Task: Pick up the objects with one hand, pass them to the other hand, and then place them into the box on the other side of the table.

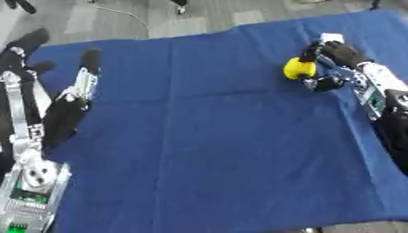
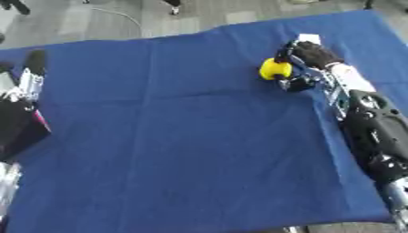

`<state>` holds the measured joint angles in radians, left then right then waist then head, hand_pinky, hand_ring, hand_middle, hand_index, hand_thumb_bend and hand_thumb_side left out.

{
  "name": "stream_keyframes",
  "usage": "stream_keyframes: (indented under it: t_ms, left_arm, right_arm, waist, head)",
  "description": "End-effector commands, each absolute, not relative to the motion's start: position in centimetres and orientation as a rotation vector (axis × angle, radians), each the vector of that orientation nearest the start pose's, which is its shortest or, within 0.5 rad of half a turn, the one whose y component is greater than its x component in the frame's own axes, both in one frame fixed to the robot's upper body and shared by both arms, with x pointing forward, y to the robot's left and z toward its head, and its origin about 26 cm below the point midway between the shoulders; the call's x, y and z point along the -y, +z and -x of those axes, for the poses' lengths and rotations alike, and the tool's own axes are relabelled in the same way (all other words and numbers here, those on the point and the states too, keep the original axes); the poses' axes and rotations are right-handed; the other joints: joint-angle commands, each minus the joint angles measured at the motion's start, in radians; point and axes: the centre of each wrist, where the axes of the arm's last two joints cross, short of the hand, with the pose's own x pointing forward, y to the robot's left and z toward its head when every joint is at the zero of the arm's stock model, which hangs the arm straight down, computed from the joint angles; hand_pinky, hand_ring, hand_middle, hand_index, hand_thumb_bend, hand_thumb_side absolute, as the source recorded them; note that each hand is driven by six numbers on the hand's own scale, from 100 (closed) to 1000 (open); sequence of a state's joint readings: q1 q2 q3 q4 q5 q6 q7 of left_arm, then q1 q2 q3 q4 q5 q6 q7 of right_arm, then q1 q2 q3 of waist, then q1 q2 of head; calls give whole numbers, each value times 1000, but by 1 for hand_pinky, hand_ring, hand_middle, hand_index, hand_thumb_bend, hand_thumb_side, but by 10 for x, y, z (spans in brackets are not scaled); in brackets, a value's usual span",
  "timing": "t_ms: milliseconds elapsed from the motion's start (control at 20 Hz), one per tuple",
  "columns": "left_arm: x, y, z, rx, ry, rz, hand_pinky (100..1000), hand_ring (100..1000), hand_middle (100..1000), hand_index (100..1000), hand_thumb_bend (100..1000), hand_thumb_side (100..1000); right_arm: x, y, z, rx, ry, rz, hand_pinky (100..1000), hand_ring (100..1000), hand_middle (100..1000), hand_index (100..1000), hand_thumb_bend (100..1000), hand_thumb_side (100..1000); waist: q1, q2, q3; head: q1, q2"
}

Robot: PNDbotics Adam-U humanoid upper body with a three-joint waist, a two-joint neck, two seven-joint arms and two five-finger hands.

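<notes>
The right hand (image 2: 307, 57) curls around the yellow object (image 2: 276, 69) at its fingertips.

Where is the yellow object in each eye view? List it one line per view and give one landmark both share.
Left eye view: the yellow object sits upper right, in the curled fingers of the right hand.
Right eye view: the same object shows upper right, slightly nearer the centre.
Shared landmark: the small white thing on the blue cloth just beyond the hand.
</notes>
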<state>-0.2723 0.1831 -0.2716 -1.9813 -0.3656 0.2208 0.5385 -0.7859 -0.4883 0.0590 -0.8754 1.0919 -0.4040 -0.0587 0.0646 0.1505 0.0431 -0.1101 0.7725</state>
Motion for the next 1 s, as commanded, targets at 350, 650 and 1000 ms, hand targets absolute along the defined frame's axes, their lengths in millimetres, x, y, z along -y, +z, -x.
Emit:
stream_keyframes:
  t_ms: [350, 650, 1000]
  left_arm:
    - [-176, 163, -284, 2112, -72, -646, 745, 880, 730, 786, 546, 552]
    - [-166, 152, -287, 2034, -133, -685, 744, 886, 735, 792, 521, 506]
    - [-132, 141, -304, 2061, -243, -578, 746, 894, 746, 801, 520, 415]
  right_arm:
    - [315, 188, -447, 2036, 984, 1263, 690, 572, 470, 393, 100, 100]
    - [225, 219, -403, 2389, 653, 741, 659, 557, 459, 390, 100, 169]
    - [163, 223, -360, 2431, 659, 153, 639, 536, 444, 383, 100, 271]
  waist:
    - [-15, -10, -9]
    - [-20, -5, -30]
    - [-29, -3, -43]
  head:
    - [39, -3]
    - [133, -3]
    - [210, -3]
